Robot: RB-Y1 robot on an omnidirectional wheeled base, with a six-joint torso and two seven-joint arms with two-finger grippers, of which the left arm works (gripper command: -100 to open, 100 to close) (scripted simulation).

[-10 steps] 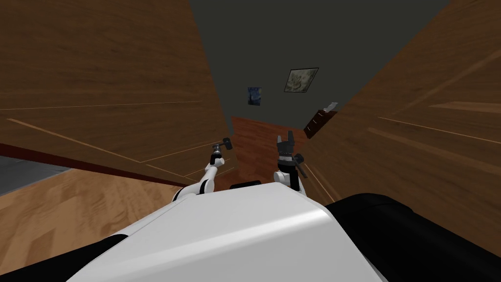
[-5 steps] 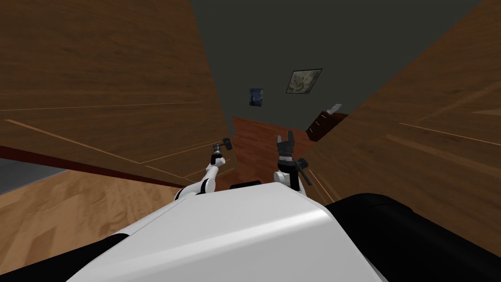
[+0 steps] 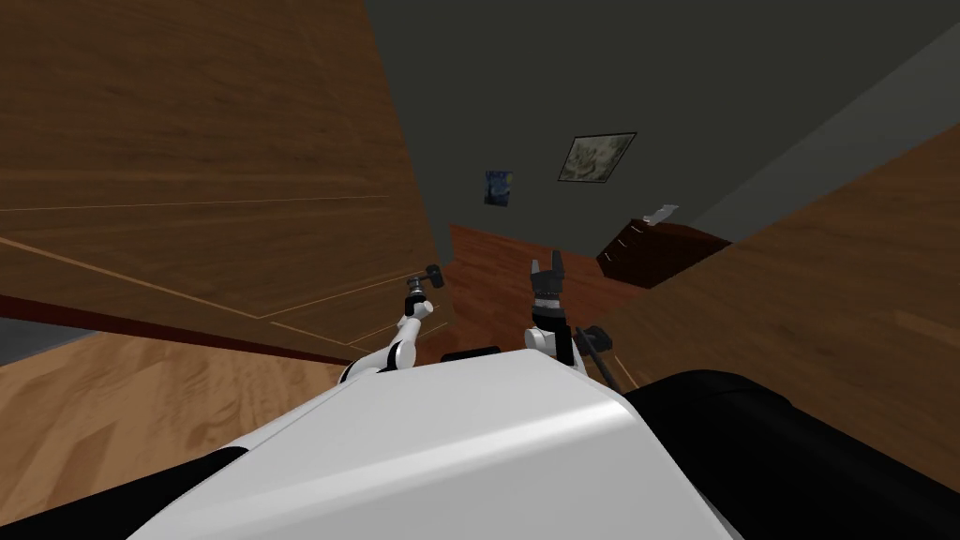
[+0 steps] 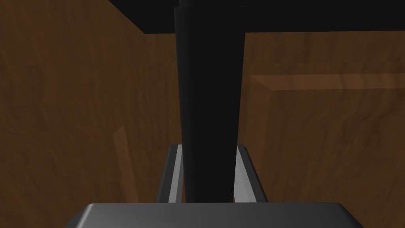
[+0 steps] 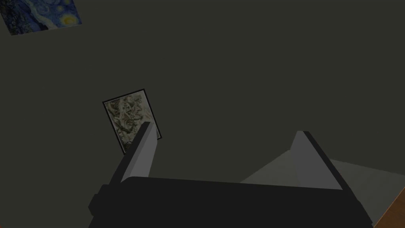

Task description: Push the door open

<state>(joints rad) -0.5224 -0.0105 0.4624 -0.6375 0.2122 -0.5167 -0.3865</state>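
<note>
A gap lies open between the left door leaf (image 3: 234,187) and the right door leaf (image 3: 825,309), running over red-brown floor (image 3: 497,272) to a dark grey wall (image 3: 562,75). The right gripper (image 3: 548,265), fingers spread on nothing, points into it. The left gripper (image 3: 427,277) is hemmed in at the left door leaf's edge, clamped on a black handle (image 4: 209,99). A dark lever (image 3: 592,342) juts from the right door leaf beside the right forearm. A dark dresser (image 3: 656,251) stands against the wall at the gap's far right.

The place is a home interior: a panelled wooden door (image 3: 187,169) stands over a wood-plank floor (image 3: 112,412), and beyond it a dark grey wall (image 3: 525,84) carries a blue painting (image 3: 498,187) and a pale framed picture (image 3: 597,157) above a dark chest of drawers (image 3: 656,251).
</note>
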